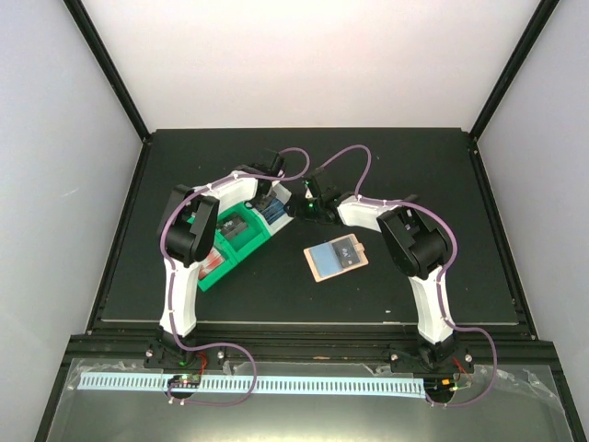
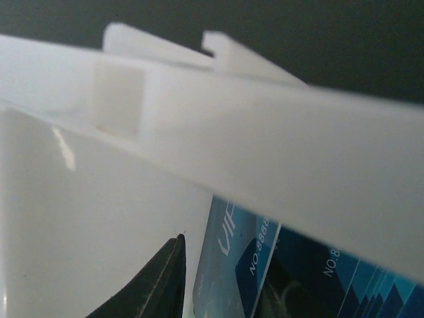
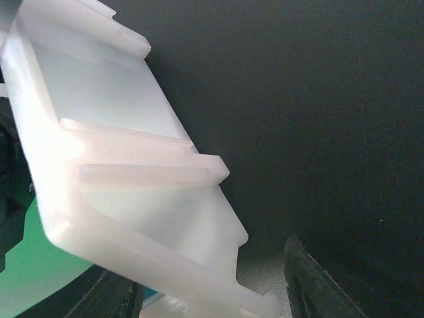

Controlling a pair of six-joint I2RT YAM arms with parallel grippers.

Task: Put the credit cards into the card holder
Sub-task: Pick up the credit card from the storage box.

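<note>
The tan card holder [image 1: 318, 268] lies open on the black mat with a dark blue card [image 1: 340, 252] on it. Blue credit cards [image 1: 273, 212] stand in a white bin [image 1: 282, 195]. My left gripper [image 1: 271, 203] reaches down into that bin. In the left wrist view its jaws [image 2: 225, 291] stand partly open on either side of a blue card [image 2: 228, 265], behind the bin's wall [image 2: 278, 146]. My right gripper [image 1: 298, 209] is open at the bin's right side. In the right wrist view its fingers [image 3: 212, 298] straddle the bin's edge [image 3: 132, 218]. Red cards [image 1: 211, 262] lie in the green bin.
A green bin [image 1: 235, 241] with several compartments sits left of the white bin, under my left arm. The black mat [image 1: 442, 184] ends at a raised black frame, with grey walls on three sides.
</note>
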